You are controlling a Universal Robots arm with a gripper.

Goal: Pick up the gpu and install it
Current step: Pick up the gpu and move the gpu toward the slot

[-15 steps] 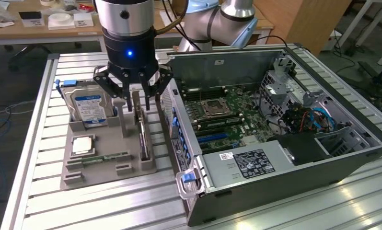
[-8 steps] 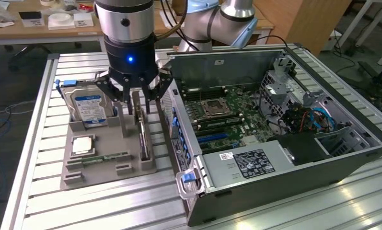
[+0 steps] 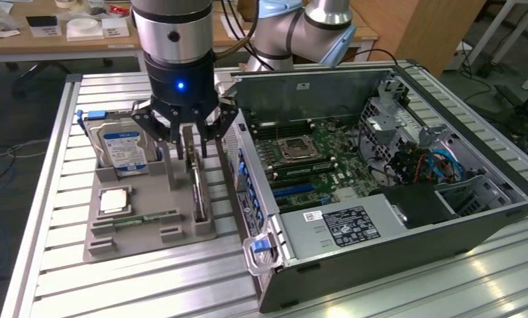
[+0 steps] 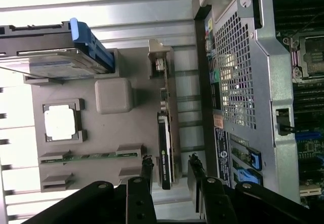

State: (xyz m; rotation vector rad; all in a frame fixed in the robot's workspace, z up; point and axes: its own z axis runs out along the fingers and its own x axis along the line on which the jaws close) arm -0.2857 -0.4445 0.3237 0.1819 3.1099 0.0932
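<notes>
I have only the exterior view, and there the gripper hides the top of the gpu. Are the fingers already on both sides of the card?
Observer: Yes. In the wrist view the gpu stands on edge between the two fingers of the open gripper, with a gap on each side.
Operator: Where is its metal bracket?
Observer: The silvery bracket is at the end of the card away from the fingers.
Operator: Which way does the black part face?
Observer: Away from the computer case. It carries green lettering, and the brownish board edge is on the case side.
</notes>
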